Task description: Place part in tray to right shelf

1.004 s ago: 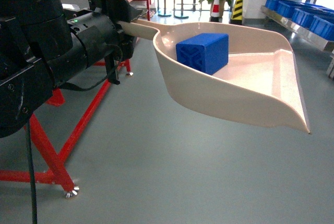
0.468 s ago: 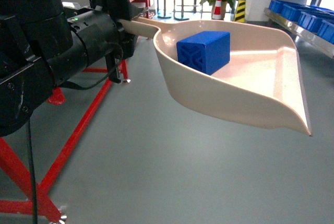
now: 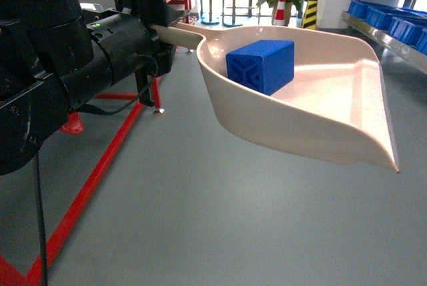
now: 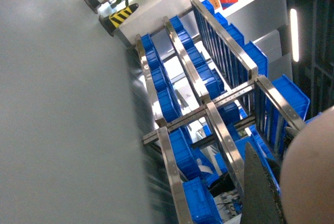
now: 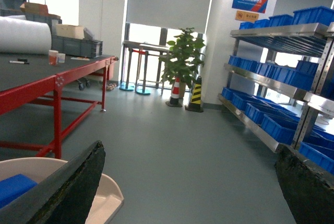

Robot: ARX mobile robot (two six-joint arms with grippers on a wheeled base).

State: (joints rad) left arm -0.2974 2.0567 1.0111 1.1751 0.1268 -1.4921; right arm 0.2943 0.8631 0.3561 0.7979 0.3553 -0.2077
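The blue part (image 3: pixel 263 66) sits inside the beige tray (image 3: pixel 333 119), near its back wall. The tray hangs in the air over the grey floor, its lip pointing right. My left gripper (image 3: pixel 160 29) is shut on the tray's handle (image 3: pixel 179 33). In the left wrist view one dark finger (image 4: pixel 258 192) lies against the beige tray (image 4: pixel 313 182). My right gripper (image 5: pixel 190 151) stands open and empty, with the tray (image 5: pixel 104 198) and the part (image 5: pixel 13 187) at its lower left. The right shelf (image 3: pixel 400 36), a silvery metal rack (image 5: pixel 271 78) with blue bins, stands far right.
A red-framed work table (image 5: pixel 52 78) stands at the left, its red legs (image 3: pixel 87 186) crossing the floor beneath my left arm. A potted plant (image 5: pixel 182 57) and striped cones (image 5: pixel 195 96) stand at the back. Open grey floor (image 5: pixel 172 145) lies ahead.
The whole scene has shifted: the red table frame has slid down and left in the head view, and the shelf has drawn a little nearer. Tray and part have kept their place.
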